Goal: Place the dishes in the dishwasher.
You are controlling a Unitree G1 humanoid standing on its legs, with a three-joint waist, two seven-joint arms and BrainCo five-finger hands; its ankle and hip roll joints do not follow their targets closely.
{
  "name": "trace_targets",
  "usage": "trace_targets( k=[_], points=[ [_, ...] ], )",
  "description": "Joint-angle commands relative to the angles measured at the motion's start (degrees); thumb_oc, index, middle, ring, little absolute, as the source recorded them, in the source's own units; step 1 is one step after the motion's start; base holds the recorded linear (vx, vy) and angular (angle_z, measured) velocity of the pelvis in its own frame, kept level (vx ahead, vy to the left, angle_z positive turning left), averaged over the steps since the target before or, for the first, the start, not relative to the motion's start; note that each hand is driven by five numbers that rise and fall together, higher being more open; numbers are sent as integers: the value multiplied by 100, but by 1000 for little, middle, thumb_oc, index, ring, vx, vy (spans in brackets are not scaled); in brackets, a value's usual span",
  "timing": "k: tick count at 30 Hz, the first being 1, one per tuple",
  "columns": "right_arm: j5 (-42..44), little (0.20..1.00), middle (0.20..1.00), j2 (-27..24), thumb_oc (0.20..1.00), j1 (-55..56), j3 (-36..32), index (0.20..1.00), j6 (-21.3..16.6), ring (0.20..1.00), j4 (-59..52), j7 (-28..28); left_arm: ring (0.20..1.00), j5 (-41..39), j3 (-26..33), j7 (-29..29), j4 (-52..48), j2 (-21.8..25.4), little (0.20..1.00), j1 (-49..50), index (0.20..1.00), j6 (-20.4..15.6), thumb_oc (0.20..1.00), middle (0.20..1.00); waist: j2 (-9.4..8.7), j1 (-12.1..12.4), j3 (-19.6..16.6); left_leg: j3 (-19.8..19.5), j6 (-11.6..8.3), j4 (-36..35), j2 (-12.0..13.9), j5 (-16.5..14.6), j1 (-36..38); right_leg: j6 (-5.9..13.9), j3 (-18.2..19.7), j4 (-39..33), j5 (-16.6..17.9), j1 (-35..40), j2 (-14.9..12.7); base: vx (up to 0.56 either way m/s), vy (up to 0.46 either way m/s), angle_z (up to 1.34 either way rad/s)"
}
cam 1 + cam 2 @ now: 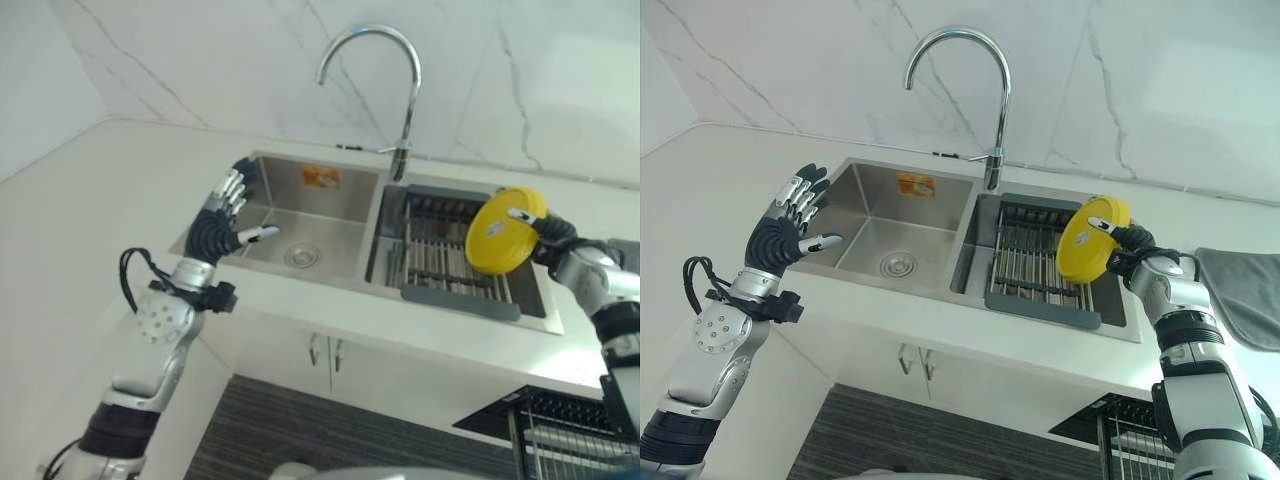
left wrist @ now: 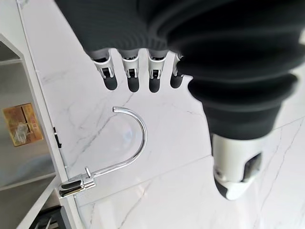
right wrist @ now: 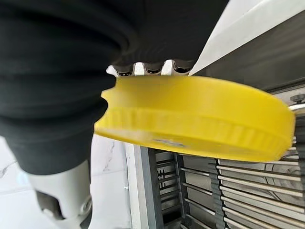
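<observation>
A yellow plate (image 1: 503,232) is held tilted on edge above the right sink basin, over the drying rack (image 1: 440,255). My right hand (image 1: 1130,245) is open around it, thumb across its face and fingers behind the rim; the same yellow plate (image 3: 200,119) shows in the right wrist view with the rack bars below. My left hand (image 1: 222,215) is raised over the left front corner of the left basin (image 1: 300,225), its fingers (image 2: 133,76) straight and spread, holding nothing.
A chrome gooseneck tap (image 1: 400,90) stands behind the divider between the basins. A dishwasher rack (image 1: 570,430) of dark wire shows at the lower right, below the counter edge. A grey mat (image 1: 1240,295) lies on the counter right of the sink.
</observation>
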Motion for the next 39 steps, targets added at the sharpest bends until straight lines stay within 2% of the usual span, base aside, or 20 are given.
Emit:
trace_targets(
  k=[1,5,6,7,8,9,12,14,15,20,26,33,34,37,39],
  points=[
    [57,1000,1000,-554,1000,-711,362,1000,-183,1000,80,78,1000,-188,-229,89,-60,338,1000,-99,1000,-364,1000,1000,-115,166,-274,295,-2,-6,-97,232,-165,189,125,15,-167,231,-168,-23,13,5],
    [16,1000,1000,-559,1000,-806,450,1000,-177,1000,198,107,1000,-193,-242,100,-62,334,1000,-97,1000,-361,1000,1000,-121,201,-272,268,-9,-6,-99,245,-174,191,104,15,-166,236,-172,-5,3,1],
    [5,805,805,-571,805,-852,466,805,-179,805,253,93,1000,-193,-259,103,-40,346,1000,-113,1000,-374,1000,1000,-123,209,-275,263,-13,-6,-97,253,-178,192,94,15,-162,235,-173,-24,3,3],
    [-26,451,451,-570,451,-898,479,451,-160,451,294,112,1000,-198,-271,111,-34,353,1000,-126,1000,-369,1000,1000,-125,214,-275,256,-12,-6,-100,254,-178,192,96,15,-161,235,-173,-22,1,8],
    [-36,238,238,-568,238,-918,486,238,-155,238,319,118,1000,-195,-279,112,-30,351,1000,-132,1000,-368,1000,1000,-125,219,-276,252,-11,-6,-101,254,-179,193,95,15,-161,236,-174,-16,3,8],
    [-40,200,200,-563,200,-962,503,200,-143,200,379,115,1000,-182,-298,114,-24,348,1000,-146,1000,-366,1000,1000,-123,230,-281,245,-9,-6,-104,255,-181,193,92,15,-163,235,-175,-21,3,8],
    [-94,200,200,-571,200,-1155,636,200,-58,200,691,192,1000,-227,-344,136,-2,373,1000,-213,1000,-323,1000,1000,-120,269,-300,224,-11,-6,-113,264,-183,200,75,15,-157,236,-178,0,0,0],
    [-57,200,200,-525,200,-1237,626,200,-84,200,823,10,1000,-245,-384,148,9,355,1000,-247,1000,-262,1000,1000,-113,282,-308,216,-8,-6,-114,262,-177,200,72,15,-158,242,-180,-9,7,2],
    [5,200,200,-493,200,-1298,597,200,-114,200,924,-364,1000,-232,-433,193,18,348,1000,-270,1000,-248,1000,1000,-102,282,-314,217,-6,-6,-112,263,-176,199,77,15,-155,242,-180,0,0,0],
    [-66,200,200,-364,200,-1337,542,200,-111,200,1051,-703,1000,-202,-568,411,12,302,1000,-287,1000,-227,1000,1000,-76,289,-325,221,13,-6,-116,271,-178,199,84,15,-145,242,-183,-35,36,2],
    [41,200,200,-385,200,-1320,541,200,-315,200,992,-792,1000,-256,-630,456,48,328,1000,-291,1000,-276,1000,1000,-79,288,-332,248,11,-6,-108,283,-187,216,40,15,-136,240,-195,-38,4,2],
    [1321,200,200,-165,200,-986,122,200,-928,200,257,-796,1000,-334,-580,309,68,270,1000,-210,1000,-428,1000,1000,-83,225,-335,311,-10,-6,-46,288,-190,186,29,15,-151,237,-159,-37,-41,0],
    [1545,200,200,-70,200,-777,-77,200,-1137,200,-155,-737,1000,-364,-519,250,50,237,1000,-163,1000,-455,1000,1000,-81,188,-342,336,-13,-6,-29,283,-187,173,40,15,-159,231,-142,-38,-85,1],
    [1881,200,200,95,200,-393,-370,200,-1365,200,-994,-729,1000,-414,-406,172,27,196,1000,-31,1000,-578,1000,1000,-71,113,-335,366,-17,-6,-9,284,-182,150,97,15,-161,204,-104,-29,-97,-1],
    [2024,200,200,262,200,76,-628,200,-1508,200,-1988,-896,1000,-455,-250,121,-30,142,1000,134,1000,-618,1000,1000,-57,28,-332,381,-9,-6,11,278,-173,131,181,15,-163,169,-61,-3,-120,-1]
  ],
)
